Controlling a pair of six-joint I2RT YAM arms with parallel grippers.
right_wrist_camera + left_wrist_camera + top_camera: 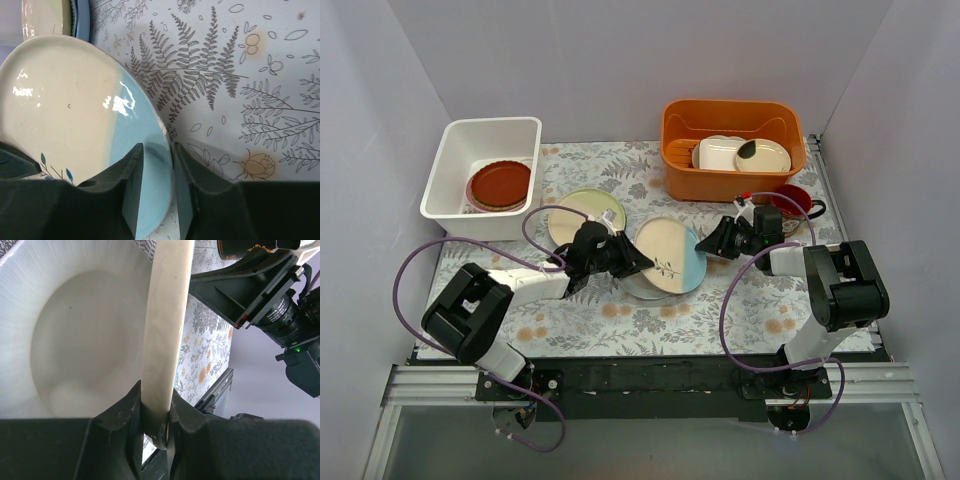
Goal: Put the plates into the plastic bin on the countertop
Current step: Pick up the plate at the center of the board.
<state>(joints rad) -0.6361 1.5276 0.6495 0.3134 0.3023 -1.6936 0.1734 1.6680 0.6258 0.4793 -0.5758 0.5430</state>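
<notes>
- The plastic bin (448, 150) sits at the far left corner of the table (620, 322). It is a white, smooth-walled tub with a rolled rim, wide enough for a plate to lie flat.
- A red-brown plate (501, 184) with a finely notched edge lies inside the bin. A pinkish edge shows beneath it, possibly a second plate, though the top view is too small to be sure.
- Just right of the bin, a pale yellow-green plate (582, 212) lies flat on the fern-and-flower print. Neither arm touches it.
- The left gripper (157, 407) has its jaws closed on the left rim of the sprig plate (670, 255). The left wrist view shows the glossy cream edge standing edge-on between the pads. It is a thin, hard lip that suits a pinch, and I judge the hold is meant for lifting the plate and carrying it to the bin.
- Beneath that rim lies a silvery white plate (75, 330), duller in sheen, with fine radial ribbing around a smooth well.
- The sprig plate is round and glazed, cream on one half and pale blue on the other, with a small leaf sprig. It is mid-table, well apart from the bin.
- The right gripper (157, 150) hangs over the plate's blue right rim with its jaws parted. Glaze and table print both show in the gap, so it appears to grip nothing.
- At the far right, an orange tub (685, 182) holds cream dishes, and a red mug (798, 200) stands beside it. Neither belongs to this job.
</notes>
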